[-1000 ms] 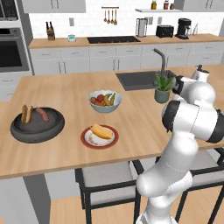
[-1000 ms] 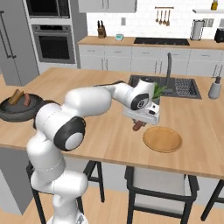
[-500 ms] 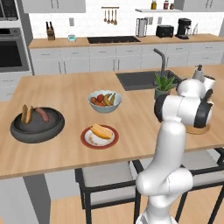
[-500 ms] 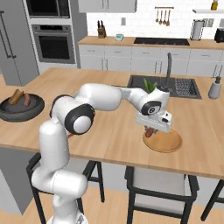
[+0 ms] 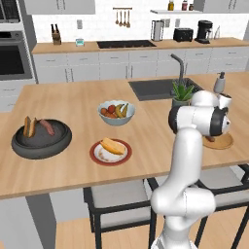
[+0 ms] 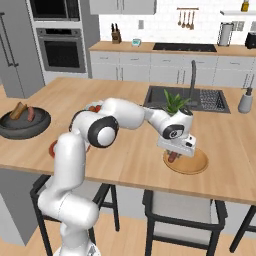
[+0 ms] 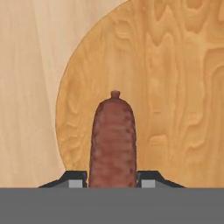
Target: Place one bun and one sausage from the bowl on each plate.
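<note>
- step in hand: delivery of a sausage point(image 7: 113, 140) to the wooden plate point(image 6: 192, 165), which lies near the counter's point(image 6: 125, 155) front edge toward its right end.
- claw: the gripper point(image 6: 175, 152) is closed on the sausage, held flat between the fingertips point(image 7: 72, 178) just above the plate's left part.
- next move, as judged: lower slightly, open the jaws, and let the sausage settle inside the rim; dropped, it may roll off.
- remaining items: the bowl point(image 5: 41, 141) at the counter's left end holds a bun point(image 5: 29, 126) and another sausage point(image 5: 47, 127); the red-rimmed plate point(image 5: 110, 151) carries a bun only.
- change from the earlier frame: the arm has swung further right, bringing the gripper from the plate's left side to over it.
</note>
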Motion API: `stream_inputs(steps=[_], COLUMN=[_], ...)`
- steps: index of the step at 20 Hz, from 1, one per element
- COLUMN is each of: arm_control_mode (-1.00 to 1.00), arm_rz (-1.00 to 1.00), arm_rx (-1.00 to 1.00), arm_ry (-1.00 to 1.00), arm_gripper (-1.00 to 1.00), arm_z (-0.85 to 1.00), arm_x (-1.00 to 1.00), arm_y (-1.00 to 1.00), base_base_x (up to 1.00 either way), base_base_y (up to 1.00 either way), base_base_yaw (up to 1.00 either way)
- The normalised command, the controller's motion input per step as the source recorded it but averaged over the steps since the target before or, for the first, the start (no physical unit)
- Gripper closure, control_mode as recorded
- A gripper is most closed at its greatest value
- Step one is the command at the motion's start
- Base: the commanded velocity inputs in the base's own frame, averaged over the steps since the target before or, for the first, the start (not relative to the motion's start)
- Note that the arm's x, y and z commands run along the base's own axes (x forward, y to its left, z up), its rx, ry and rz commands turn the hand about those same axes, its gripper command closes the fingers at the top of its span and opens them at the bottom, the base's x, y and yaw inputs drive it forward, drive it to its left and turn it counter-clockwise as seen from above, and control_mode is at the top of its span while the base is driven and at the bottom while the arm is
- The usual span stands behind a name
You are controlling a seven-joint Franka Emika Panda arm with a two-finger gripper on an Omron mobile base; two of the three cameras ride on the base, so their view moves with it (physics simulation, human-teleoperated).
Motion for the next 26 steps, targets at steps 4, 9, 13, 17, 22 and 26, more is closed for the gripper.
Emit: stream_inputs(steps=[4, 9, 13, 17, 22, 26], arm_control_mode=[-1.0, -1.0, -1.0, -1.0, -1.0, -1.0], arm_rz=[0.0, 0.0, 0.0, 0.0, 0.0, 0.03], arm_rx=[-0.03, -0.03, 0.0, -0.03, -0.17, -0.18], arm_ry=[0.0, 0.0, -0.15, -0.14, -0.01, 0.01], arm_gripper=[-1.0, -1.0, -1.0, -1.0, -1.0, -1.0], arm_z=[-0.45, -0.25, 0.5, 1.0, 0.9, 0.77], arm_x=[0.34, 0.07, -0.59, -1.0, -0.99, -0.86], arm_y=[-0.15, 0.0, 0.06, 0.57, 1.0, 1.0], base_base_x=[0.0, 0.0, 0.0, 0.0, 0.0, 0.0], base_base_y=[0.0, 0.0, 0.0, 0.0, 0.0, 0.0], base_base_yaw=[0.0, 0.0, 0.0, 0.0, 0.0, 0.0])
